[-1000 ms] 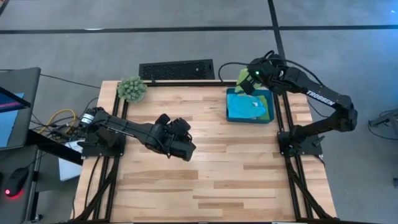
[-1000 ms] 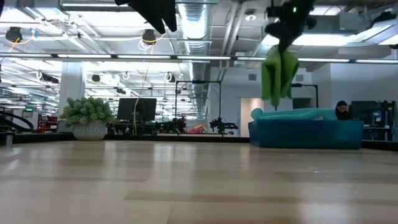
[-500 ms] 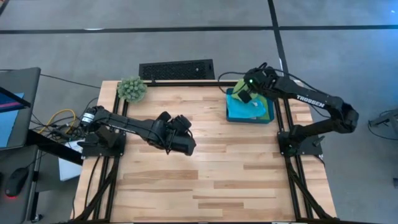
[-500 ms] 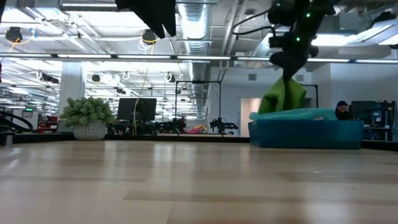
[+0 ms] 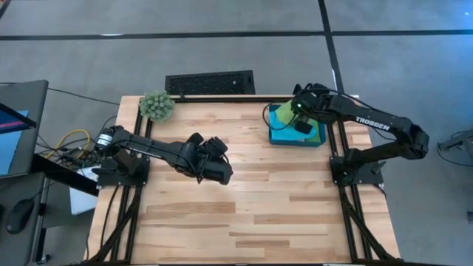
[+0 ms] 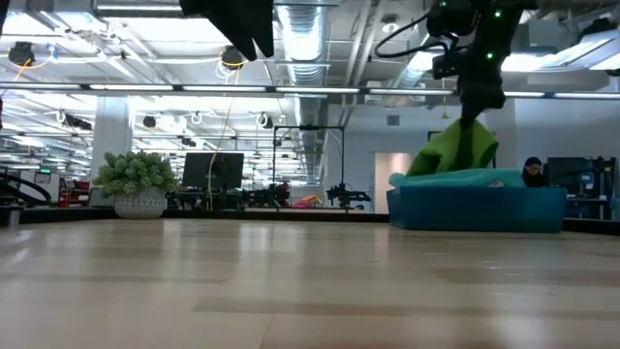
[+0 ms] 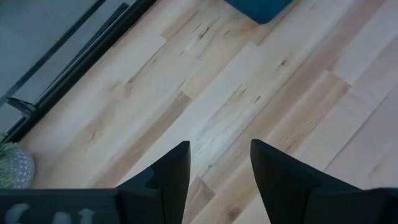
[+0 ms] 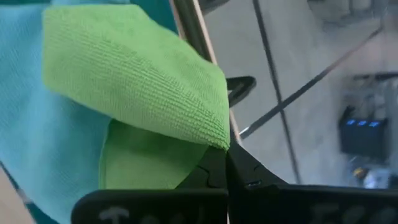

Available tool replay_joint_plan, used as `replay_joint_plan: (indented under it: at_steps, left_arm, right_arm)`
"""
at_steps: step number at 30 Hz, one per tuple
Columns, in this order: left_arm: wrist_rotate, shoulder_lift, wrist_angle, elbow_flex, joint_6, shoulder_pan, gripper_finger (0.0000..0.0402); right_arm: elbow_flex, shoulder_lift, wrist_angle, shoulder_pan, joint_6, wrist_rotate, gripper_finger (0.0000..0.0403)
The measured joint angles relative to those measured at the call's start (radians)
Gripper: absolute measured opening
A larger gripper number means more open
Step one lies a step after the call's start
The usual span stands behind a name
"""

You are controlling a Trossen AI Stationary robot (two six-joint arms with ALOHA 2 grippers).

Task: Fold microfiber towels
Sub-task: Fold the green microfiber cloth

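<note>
Green towel (image 8: pixel 137 81) hangs pinched in the right gripper (image 8: pixel 225 158) over the teal pile (image 5: pixel 295 137). Left gripper (image 7: pixel 219 165) waits spread mid-table. Next, likely lowering it into the bin and letting go.

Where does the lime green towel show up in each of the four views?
High view: lime green towel at the teal bin, back right of the table, under the right hand.
Low view: it drapes from that hand into the bin, right of centre.
Left wrist view: not in it.
Right wrist view: it fills the centre, pinched.
Shared landmark: the teal bin.
</note>
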Motion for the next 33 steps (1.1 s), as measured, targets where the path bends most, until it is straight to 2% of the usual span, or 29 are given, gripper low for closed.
replay_joint_plan:
  at_steps: [6, 12, 18, 24, 33]
  left_arm:
    - [0.003, 0.0, 0.0, 0.0, 0.0, 0.0, 0.0162]
    - [0.026, 0.0, -0.001, 0.0, 0.003, 0.0, 0.0162]
    - [0.025, 0.0, 0.0, 0.0, 0.024, 0.0, 0.0162]
    - [0.018, 0.0, 0.009, 0.0, 0.054, 0.005, 0.0162]
    - [0.023, 0.0, 0.025, 0.0, 0.091, 0.018, 0.0162]
  right_arm:
    - [0.0, -0.007, -0.018, 0.032, -0.197, 0.003, 0.0002]
    - [0.0, -0.007, -0.078, 0.128, -0.324, -0.054, 0.0002]
    - [0.0, -0.007, -0.202, 0.206, -0.34, -0.127, 0.0002]
    - [-0.022, -0.006, -0.2, 0.234, -0.331, -0.104, 0.0006]
    - [-0.065, -0.005, -0.185, 0.226, -0.255, -0.103, 0.0065]
